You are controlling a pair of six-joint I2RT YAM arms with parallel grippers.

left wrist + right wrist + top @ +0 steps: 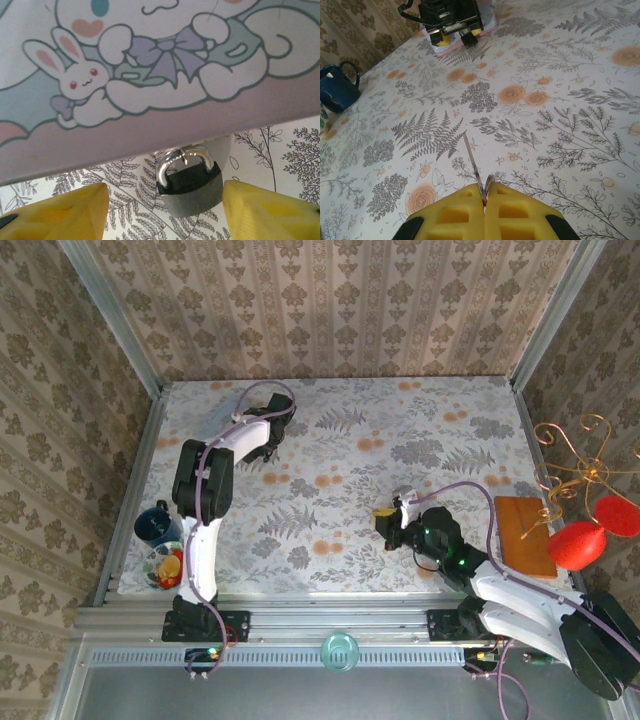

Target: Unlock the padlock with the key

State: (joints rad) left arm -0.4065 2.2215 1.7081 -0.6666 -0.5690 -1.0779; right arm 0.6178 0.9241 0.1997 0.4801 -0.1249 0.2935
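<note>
The padlock [190, 186], dark-bodied with a silvery shackle, lies on the floral tablecloth, its shackle hooked to the edge of a pouch [150, 75] printed with cartoon rabbits. My left gripper [165, 215] is open, its yellow fingers [65, 212] on either side of the padlock without touching it. It sits far back left on the table [268, 440]. My right gripper [484, 200] is shut on the key [472, 160], whose thin grey blade sticks out forward over the cloth. That gripper hovers right of centre [385, 523].
A blue mug [155, 525] and a small bowl of colourful bits [165, 565] stand at the table's left edge. A wooden board [525, 535], red ornaments [580, 545] and a gold wire stand lie at the right. Open cloth [330, 490] separates the two grippers.
</note>
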